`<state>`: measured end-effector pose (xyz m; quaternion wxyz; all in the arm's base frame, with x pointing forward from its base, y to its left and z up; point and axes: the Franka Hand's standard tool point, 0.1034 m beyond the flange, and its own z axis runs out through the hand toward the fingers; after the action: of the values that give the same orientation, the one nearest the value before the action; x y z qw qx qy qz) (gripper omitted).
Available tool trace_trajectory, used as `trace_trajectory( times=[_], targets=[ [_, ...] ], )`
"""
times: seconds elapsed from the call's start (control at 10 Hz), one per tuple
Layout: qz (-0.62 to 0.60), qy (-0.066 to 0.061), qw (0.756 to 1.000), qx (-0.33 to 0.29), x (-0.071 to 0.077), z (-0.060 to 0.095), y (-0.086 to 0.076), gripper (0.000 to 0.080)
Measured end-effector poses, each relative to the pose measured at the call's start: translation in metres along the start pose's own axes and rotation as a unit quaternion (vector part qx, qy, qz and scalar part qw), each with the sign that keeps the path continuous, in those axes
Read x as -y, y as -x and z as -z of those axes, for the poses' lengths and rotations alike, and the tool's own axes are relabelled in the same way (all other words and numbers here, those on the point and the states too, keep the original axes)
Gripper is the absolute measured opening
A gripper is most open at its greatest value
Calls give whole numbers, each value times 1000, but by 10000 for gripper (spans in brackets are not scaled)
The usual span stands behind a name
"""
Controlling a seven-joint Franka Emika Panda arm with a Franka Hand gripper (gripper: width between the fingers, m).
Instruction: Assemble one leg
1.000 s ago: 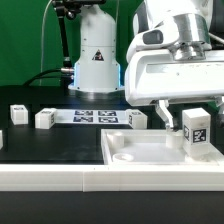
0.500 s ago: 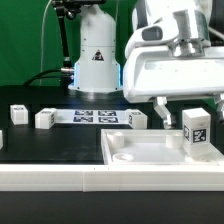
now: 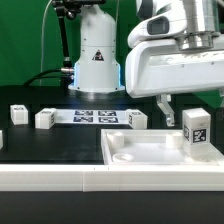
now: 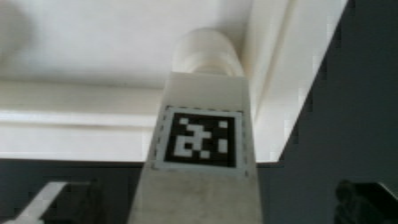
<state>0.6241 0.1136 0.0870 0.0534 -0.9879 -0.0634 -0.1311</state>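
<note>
A white leg (image 3: 196, 128) with a black-and-white tag stands upright in the corner of the large white panel (image 3: 140, 152) at the exterior view's right. My gripper (image 3: 190, 106) hangs just above it, open, with one finger (image 3: 165, 107) on either side of the leg's top and not touching it. In the wrist view the leg (image 4: 205, 140) runs up the middle between the dark fingers (image 4: 43, 203), which stand well apart from it. The gripper (image 4: 205, 208) holds nothing.
Three more white legs lie on the black table: two at the exterior view's left (image 3: 18, 114) (image 3: 45, 118) and one by the panel (image 3: 137, 120). The marker board (image 3: 95, 117) lies between them. The arm's base (image 3: 97, 60) stands behind.
The gripper has risen a little above the leg. The leg has stayed upright in the panel's corner.
</note>
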Motion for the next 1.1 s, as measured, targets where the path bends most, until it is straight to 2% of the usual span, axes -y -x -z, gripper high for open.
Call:
trace_trajectory(
  times=[0.4,0.5,0.6,0.7,0.8,0.9,1.0,1.1],
  targets=[
    [-7,-22,991,132,-5,0,-2,649],
    [-8,-28,985,171,-6,0,3,649],
    [-8,-27,986,165,-7,-1,-2,649],
    [-8,-27,986,165,-7,-1,-1,549],
    [-8,-27,986,165,-7,-2,-1,400],
    [-8,-27,986,165,-7,-2,-1,400],
    [-8,-27,986,165,-7,-2,-1,290],
    [-9,-27,986,165,-7,-2,-1,290]
  ],
)
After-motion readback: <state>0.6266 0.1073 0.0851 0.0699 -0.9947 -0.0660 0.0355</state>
